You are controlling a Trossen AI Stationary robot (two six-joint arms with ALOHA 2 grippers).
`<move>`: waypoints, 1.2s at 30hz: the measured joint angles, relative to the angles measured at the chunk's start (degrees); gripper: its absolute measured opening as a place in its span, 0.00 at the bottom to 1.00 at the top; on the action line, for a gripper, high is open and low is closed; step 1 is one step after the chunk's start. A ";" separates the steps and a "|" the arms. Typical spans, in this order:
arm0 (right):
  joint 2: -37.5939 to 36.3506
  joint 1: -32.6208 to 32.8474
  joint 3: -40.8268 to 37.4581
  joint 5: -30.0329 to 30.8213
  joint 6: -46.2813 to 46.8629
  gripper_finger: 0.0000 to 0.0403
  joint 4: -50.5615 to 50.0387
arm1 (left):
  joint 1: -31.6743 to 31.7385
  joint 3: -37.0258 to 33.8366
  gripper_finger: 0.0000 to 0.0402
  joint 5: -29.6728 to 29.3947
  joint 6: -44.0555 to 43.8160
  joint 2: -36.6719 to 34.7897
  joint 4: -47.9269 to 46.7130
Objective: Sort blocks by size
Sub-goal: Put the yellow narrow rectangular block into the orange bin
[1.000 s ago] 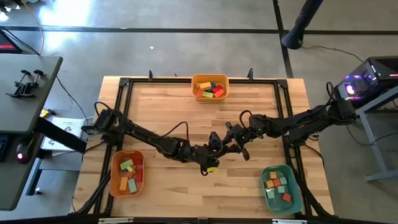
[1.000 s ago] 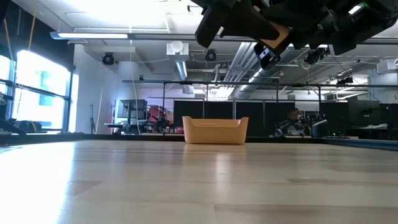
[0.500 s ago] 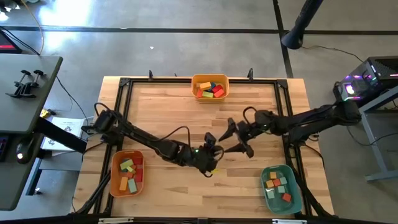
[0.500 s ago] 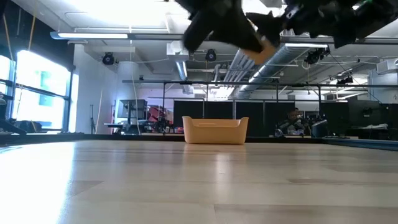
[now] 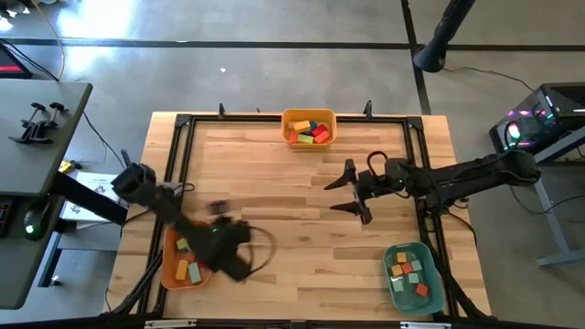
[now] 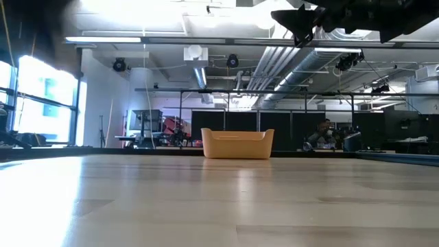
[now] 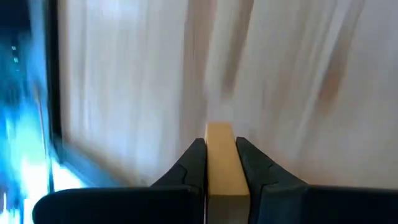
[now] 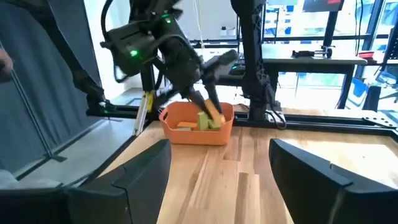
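Observation:
My left gripper (image 7: pixel 221 147) is shut on a yellow wooden block (image 7: pixel 219 163). In the right wrist view the same gripper (image 8: pixel 208 107) hangs in the air near the left orange bin (image 8: pixel 194 132), which holds several blocks (image 5: pixel 186 257). In the high view the left arm (image 5: pixel 224 249) is blurred, beside that bin. My right gripper (image 5: pixel 347 194) stands open and empty above the table's middle right, also at the top of the low view (image 6: pixel 302 18). More blocks lie in the far orange bin (image 5: pixel 309 127) and the teal bin (image 5: pixel 413 274). My left gripper pinches the yellow block's two long sides (image 7: pixel 211 163) between its two fingers, which lie along the block. The block's end (image 7: pixel 218 128) sticks out a little past the fingertips. The fingers slant downward (image 8: pixel 200 99), and the block is lifted clear of table and bin.
The table top (image 5: pixel 274 174) is bare wood inside a black frame (image 5: pixel 179 137). The three bins sit at the far middle, near left and near right. Beyond the table in the low view is a workshop room, with a seated person (image 6: pixel 322 134) far off.
The two grippers met at the table's middle with the yellow block between them. My right gripper opened and drew back toward the right and far side. My left gripper shut on the block and swung fast with it toward the near left, to the left orange bin.

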 joint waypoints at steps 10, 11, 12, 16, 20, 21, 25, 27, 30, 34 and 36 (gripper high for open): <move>0.30 -1.27 -0.02 0.07 -1.31 0.66 0.86 | -16.63 -7.69 0.07 24.61 -39.01 -3.16 -1.49; 0.33 -1.43 -0.04 0.07 -1.27 0.66 0.77 | -18.04 -8.22 0.07 25.57 -41.44 -3.25 -1.61; 0.33 -1.48 -0.04 0.08 -1.18 0.66 0.81 | -19.29 -8.72 0.07 26.35 -43.20 -3.48 -1.68; 0.33 -1.51 -0.04 0.07 -1.27 0.66 0.88 | -22.83 -11.50 0.08 28.39 -47.05 -3.29 0.72; 0.33 -1.51 -0.04 0.07 -0.94 0.66 1.21 | -24.31 -14.05 0.08 28.64 -48.47 -3.39 3.70; 0.33 -1.51 -0.04 0.07 -0.89 0.66 1.20 | -24.40 -14.63 0.08 28.02 -48.48 -3.36 4.42; 0.33 -1.51 -0.04 0.05 -0.87 0.66 1.16 | -23.77 -17.50 0.08 22.17 -49.16 -3.38 2.76; 0.33 -1.51 -0.04 0.04 -0.87 0.66 1.16 | -23.24 -19.52 0.08 19.79 -50.40 -3.38 1.48; 0.33 -1.51 -0.04 0.04 -0.87 0.66 0.93 | -22.04 -22.39 0.08 19.48 -50.31 -3.38 1.73; 0.33 -1.51 -0.04 0.04 -0.85 0.66 0.83 | -20.86 -23.83 0.08 20.18 -49.07 -3.38 3.11; 0.33 -1.51 -0.04 0.04 -0.85 0.66 0.61 | -20.71 -23.21 0.09 20.63 -49.15 -3.38 3.40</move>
